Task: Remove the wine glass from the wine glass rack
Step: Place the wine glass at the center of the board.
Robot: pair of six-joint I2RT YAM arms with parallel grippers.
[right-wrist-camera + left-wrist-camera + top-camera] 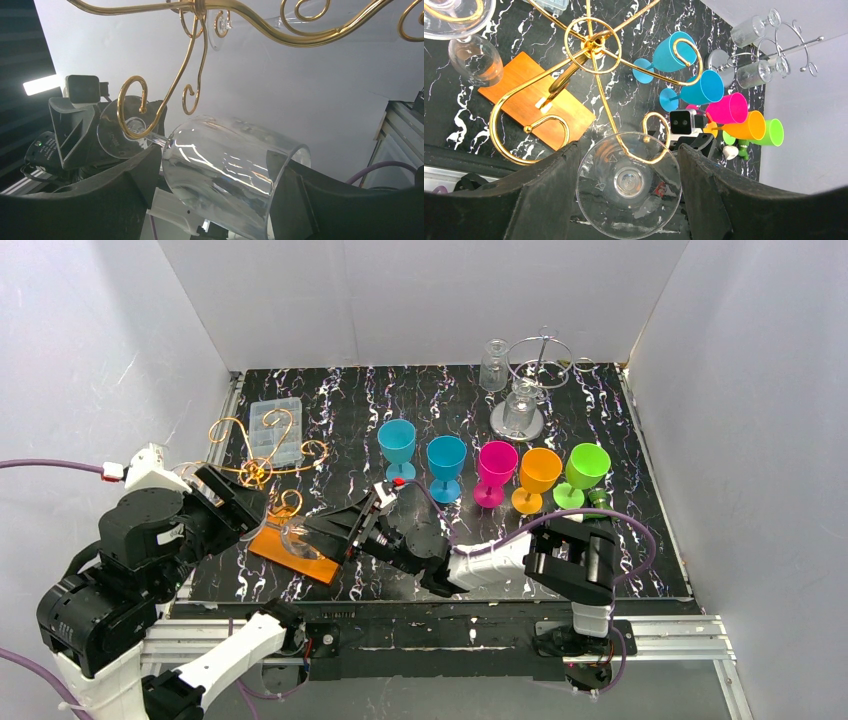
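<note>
The gold wire wine glass rack (255, 472) stands on an orange wooden base (300, 558) at the table's left. A clear wine glass (225, 170) hangs tilted, its stem in a gold hook (131, 107). My right gripper (215, 167) is shut on the glass's bowl, one finger on each side; it also shows in the top view (340, 528). My left gripper (629, 167) is above the glass, and its fingers (549, 190) touch the round foot (629, 184) on both sides. A second clear glass (474, 59) hangs from another arm of the rack.
Five coloured plastic goblets stand in a row mid-table, from blue (397, 445) to green (584, 470). A silver rack (538, 365) with clear glasses stands at the back right. A clear plastic box (272, 428) lies behind the gold rack. White walls enclose the table.
</note>
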